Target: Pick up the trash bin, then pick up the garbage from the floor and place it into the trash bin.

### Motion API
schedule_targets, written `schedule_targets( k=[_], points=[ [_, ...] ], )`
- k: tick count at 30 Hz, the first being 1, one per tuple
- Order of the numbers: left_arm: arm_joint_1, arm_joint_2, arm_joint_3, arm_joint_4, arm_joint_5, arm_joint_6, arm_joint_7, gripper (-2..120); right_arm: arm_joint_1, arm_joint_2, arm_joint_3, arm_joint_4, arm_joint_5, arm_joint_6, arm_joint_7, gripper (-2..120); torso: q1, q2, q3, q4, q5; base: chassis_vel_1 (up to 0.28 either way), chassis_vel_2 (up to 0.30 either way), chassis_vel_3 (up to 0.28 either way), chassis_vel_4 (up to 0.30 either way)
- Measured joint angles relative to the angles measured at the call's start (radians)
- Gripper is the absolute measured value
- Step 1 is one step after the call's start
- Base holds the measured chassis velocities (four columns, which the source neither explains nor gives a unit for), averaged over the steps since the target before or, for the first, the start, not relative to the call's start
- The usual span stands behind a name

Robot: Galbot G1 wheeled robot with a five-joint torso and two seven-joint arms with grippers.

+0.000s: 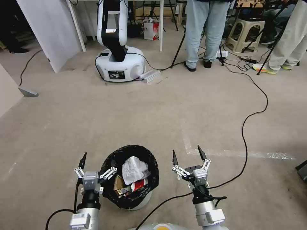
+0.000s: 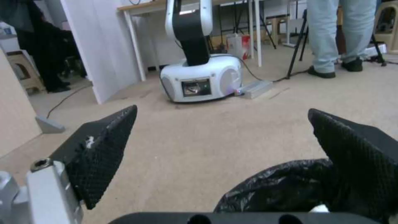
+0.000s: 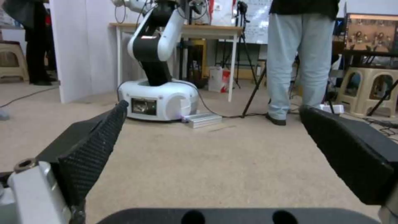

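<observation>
Trash bin (image 1: 140, 199) between open left claw (image 1: 97, 163) and right claw (image 1: 188, 156).

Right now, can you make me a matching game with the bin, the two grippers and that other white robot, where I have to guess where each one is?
Things:
1. trash bin
2. left gripper
3. right gripper
4. white robot base

Places or states:
A. far across the floor, near a table leg
B. fingers open, one by the bin's bag rim
C. between the two grippers, crumpled paper and wrappers inside
D. fingers open over bare floor, apart from the bin

Pairs: 1-C, 2-B, 3-D, 4-A
</observation>
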Motion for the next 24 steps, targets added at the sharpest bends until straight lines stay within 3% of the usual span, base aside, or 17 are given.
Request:
schedule_targets(
  k=[4,24],
  points=[
    [0.004,-0.001,0.0,0.018,0.013,-0.017,-0.008,100,0.001,0.003,0.008,0.003,-0.017,0.0,-0.005,100,0.0,0.0,0.0,0.0001,0.0016,0.0,0.0,0.0,0.0],
    [0.005,-0.001,-0.001,0.021,0.011,-0.015,-0.01,100,0.001,0.003,0.013,0.006,-0.026,0.0,-0.011,100,0.0,0.0,0.0,0.0001,0.0006,0.0,0.0,0.0,0.0]
  ],
)
